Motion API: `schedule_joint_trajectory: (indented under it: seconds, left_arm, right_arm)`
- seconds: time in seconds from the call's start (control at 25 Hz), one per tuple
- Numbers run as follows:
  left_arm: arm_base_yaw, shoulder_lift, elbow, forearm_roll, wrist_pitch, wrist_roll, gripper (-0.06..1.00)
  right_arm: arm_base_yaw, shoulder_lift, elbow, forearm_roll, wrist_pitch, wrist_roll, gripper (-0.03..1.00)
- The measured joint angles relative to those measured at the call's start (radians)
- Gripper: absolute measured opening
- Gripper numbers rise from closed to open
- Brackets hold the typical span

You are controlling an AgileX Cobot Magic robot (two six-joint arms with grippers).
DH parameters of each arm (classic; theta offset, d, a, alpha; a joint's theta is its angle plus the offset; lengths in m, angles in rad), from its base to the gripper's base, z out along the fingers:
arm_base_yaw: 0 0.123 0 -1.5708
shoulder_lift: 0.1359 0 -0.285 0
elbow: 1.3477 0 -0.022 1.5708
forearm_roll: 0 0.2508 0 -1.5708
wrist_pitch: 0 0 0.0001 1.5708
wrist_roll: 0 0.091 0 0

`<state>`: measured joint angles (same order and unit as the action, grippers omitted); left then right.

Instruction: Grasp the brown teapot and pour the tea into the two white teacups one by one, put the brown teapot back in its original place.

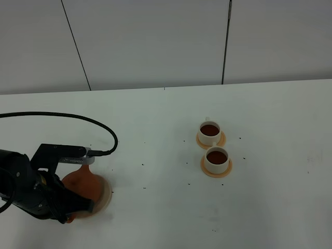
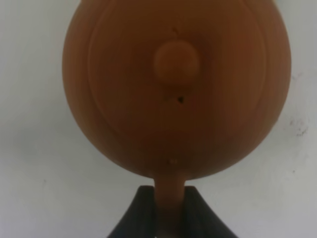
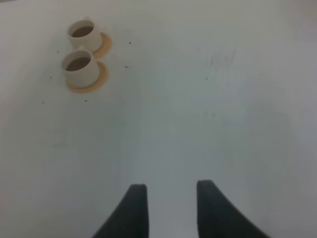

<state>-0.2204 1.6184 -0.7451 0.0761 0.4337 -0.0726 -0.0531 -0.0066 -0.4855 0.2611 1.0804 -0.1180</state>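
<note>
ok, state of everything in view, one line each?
teapot: lid on, upright, handle gripped by left tool
far cup: full of tea, on its saucer
near cup: full of tea, on its saucer
right tool: open, empty, away from the cups

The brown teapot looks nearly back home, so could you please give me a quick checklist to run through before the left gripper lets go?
1. Both white teacups hold tea: ok.
2. Cups upright on their orange saucers: ok.
3. Left gripper shut on the brown teapot by its handle: ok.
4. Teapot over the beige coaster: ok.
5. Teapot base resting flat on the coaster: cannot tell, arm hides it.
6. Right gripper open and clear of the cups: ok.
</note>
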Motion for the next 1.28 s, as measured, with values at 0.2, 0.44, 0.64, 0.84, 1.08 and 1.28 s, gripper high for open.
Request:
schedule_joint_trajectory:
  seconds: [0.2, 0.44, 0.64, 0.84, 1.08, 1.28]
  left_arm:
    - [0.0, 0.0, 0.0, 0.0, -0.004, -0.003, 0.22]
    - [0.0, -0.003, 0.0, 0.0, -0.009, -0.006, 0.44]
    - [0.0, -0.039, 0.0, -0.002, -0.005, -0.007, 0.52]
    - [0.0, -0.149, 0.001, 0.0, 0.143, -0.007, 0.52]
    - [0.079, -0.397, 0.001, 0.025, 0.434, -0.026, 0.52]
    - [0.161, -0.621, 0.001, 0.037, 0.648, -0.031, 0.5]
  right_arm:
    - [0.0, 0.0, 0.0, 0.0, 0.0, -0.001, 0.24]
    - [0.0, 0.0, 0.0, 0.0, 0.0, -0.001, 0.24]
    - [0.0, 0.0, 0.0, 0.0, 0.0, -0.001, 0.24]
    - [0.0, 0.0, 0.0, 0.0, 0.0, -0.001, 0.24]
    - [0.0, 0.0, 0.0, 0.0, 0.0, 0.0, 0.24]
    - [0.0, 0.0, 0.0, 0.0, 0.0, 0.0, 0.24]
